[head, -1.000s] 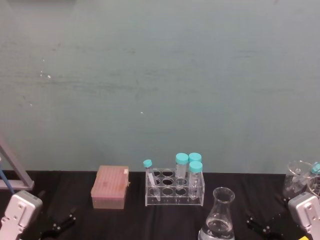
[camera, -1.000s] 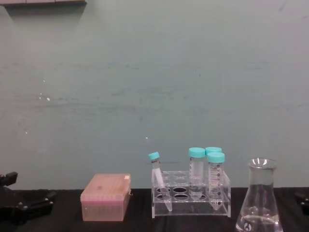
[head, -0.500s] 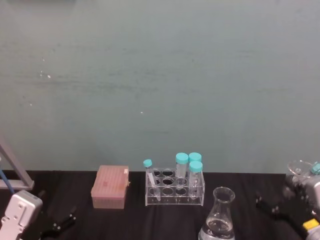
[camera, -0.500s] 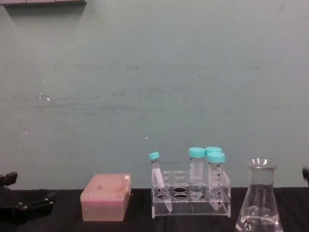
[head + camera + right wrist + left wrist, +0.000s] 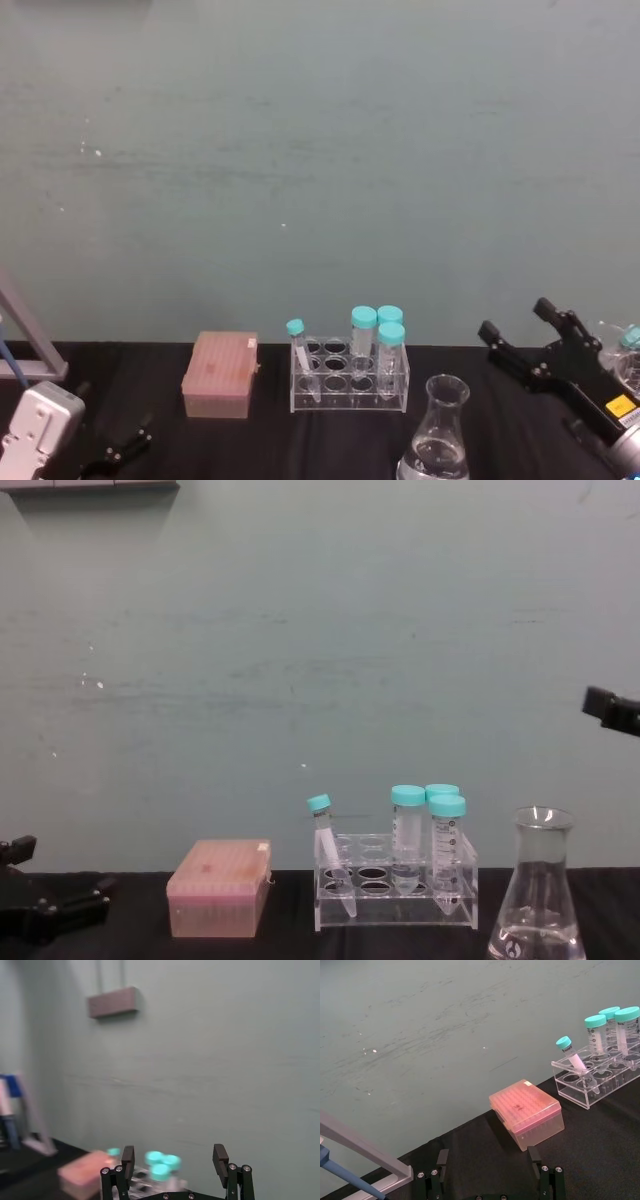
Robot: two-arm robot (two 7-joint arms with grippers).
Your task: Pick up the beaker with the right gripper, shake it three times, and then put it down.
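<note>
Right gripper hovers up-right of the beaker, fingers spread. Beaker stands on the bench near the tube rack. We risk clipping its flared rim on descent and tipping it. Left gripper parked low-left, fingers apart.

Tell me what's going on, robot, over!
Right pincer open, raised right of the beaker. Left pincer open, parked low. Beaker on table, untouched. Tube rack behind-left, apart.

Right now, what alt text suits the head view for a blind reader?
The right end effector hovers open, up and right of the beaker on the table. A tube rack and pink box stand behind; the left end effector rests lower left.
</note>
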